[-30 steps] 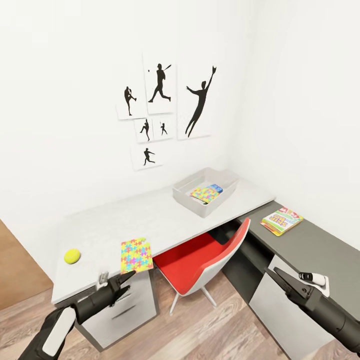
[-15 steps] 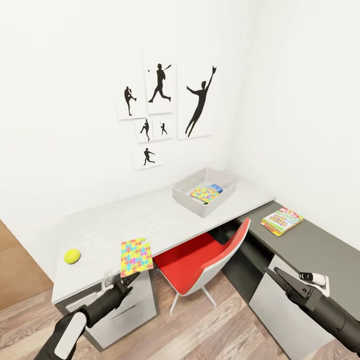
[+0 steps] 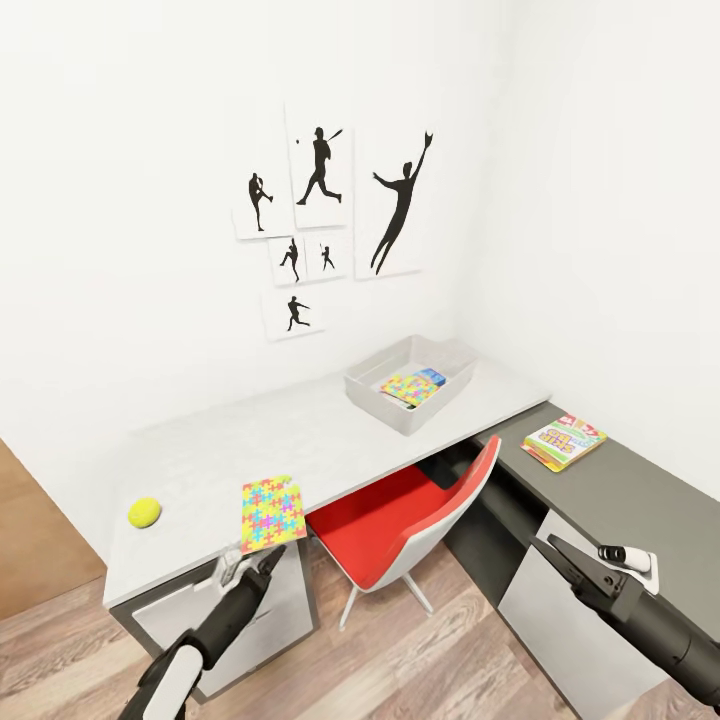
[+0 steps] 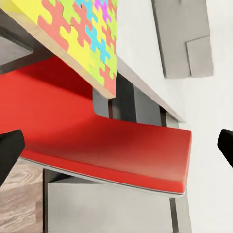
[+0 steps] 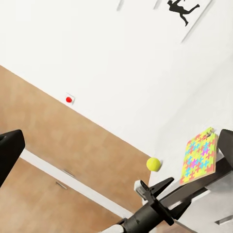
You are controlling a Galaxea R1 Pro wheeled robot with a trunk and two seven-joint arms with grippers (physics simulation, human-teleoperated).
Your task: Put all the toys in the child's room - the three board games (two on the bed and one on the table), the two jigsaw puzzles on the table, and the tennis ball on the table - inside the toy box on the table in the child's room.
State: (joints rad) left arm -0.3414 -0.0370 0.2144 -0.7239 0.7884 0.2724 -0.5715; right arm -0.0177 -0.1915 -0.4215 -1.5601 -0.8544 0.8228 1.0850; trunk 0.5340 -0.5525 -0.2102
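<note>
Just beyond the open, empty left gripper (image 3: 257, 563) lies the jigsaw puzzle (image 3: 272, 512).

Bright, even, diffuse light is flooding the white walls (image 3: 150, 150), casting only faint shadows under the long glossy pale grey desk (image 3: 300, 430). The renders are looking sharp, with wide-angle stretching bending the head view's edges.

Jigsaw puzzle (image 3: 273, 513) overhangs table (image 3: 200, 460) edge; tennis ball (image 3: 144, 512) nearby.
</note>
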